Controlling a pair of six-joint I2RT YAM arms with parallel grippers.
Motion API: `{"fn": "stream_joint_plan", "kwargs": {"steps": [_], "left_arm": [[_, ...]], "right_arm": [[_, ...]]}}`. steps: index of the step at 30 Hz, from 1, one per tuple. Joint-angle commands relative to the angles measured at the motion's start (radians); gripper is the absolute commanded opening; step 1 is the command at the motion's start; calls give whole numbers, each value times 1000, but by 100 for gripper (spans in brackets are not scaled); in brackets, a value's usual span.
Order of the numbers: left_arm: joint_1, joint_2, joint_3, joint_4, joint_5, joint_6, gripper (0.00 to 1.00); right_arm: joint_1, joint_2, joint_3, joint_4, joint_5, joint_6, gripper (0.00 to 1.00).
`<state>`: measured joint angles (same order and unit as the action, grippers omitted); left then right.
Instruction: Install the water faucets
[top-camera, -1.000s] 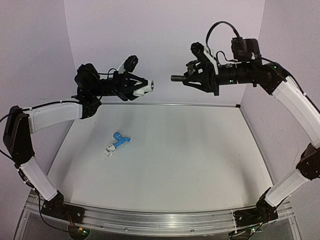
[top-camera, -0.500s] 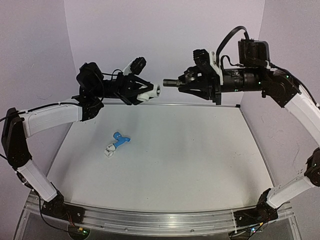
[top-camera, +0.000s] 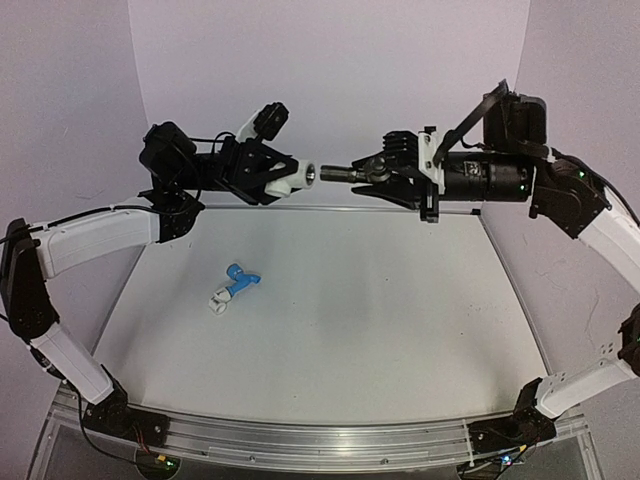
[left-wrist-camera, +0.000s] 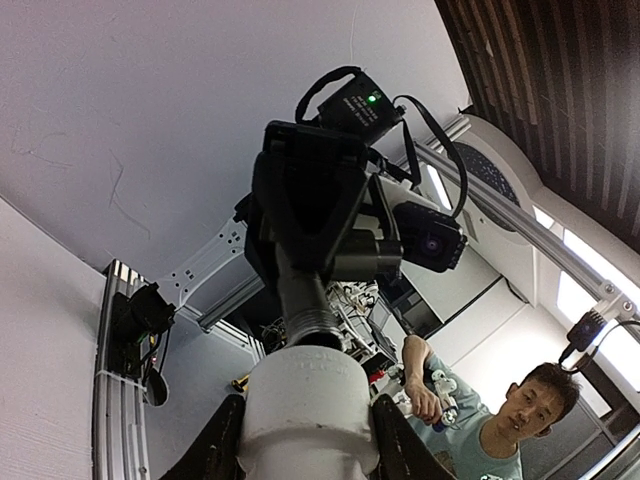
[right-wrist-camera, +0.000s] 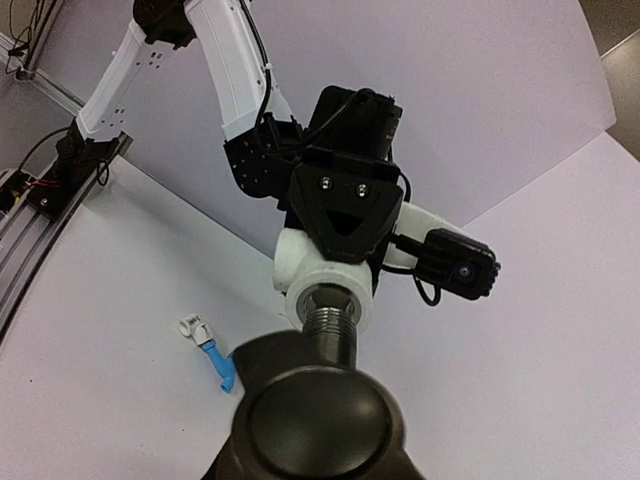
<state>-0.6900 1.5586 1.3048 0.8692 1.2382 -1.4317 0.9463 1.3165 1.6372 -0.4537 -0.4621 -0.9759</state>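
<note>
Pale walls close a white table (top-camera: 400, 300) on three sides. On its left part lies the blue tap (top-camera: 241, 276), well apart from both arms, with a small white piece (top-camera: 218, 300) touching its lower end. Higher up, in the air before the back wall, the left gripper (top-camera: 283, 176) is clenched on a white fitting (top-camera: 298, 176), whose open mouth faces right. Just right of it is the metal tap (top-camera: 345, 172), grasped at its body by the right gripper (top-camera: 385, 172), with the threaded end pointing left. The tap's long axis is about level and lines up with the fitting's bore. The thread tip is just short of the mouth; it has not entered yet. I judge the next move is a push along this axis with turning, and a small tilt could cross the thread.
</note>
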Motion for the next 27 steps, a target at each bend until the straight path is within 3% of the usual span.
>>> {"fn": "stream_joint_plan", "kwargs": {"steps": [1,19,27], "left_arm": [[-14,-78,30,-144,-13,133,0],[-56,-104,23,-223,-64,201,0],[-56,-108,27,-255,-64,231,0]], "right_arm": [[32,-29,-12,94,71,-56,0],[126,-33,-83,213,236,-121,0],[129,-65,-121,225,188,-144,0]]}}
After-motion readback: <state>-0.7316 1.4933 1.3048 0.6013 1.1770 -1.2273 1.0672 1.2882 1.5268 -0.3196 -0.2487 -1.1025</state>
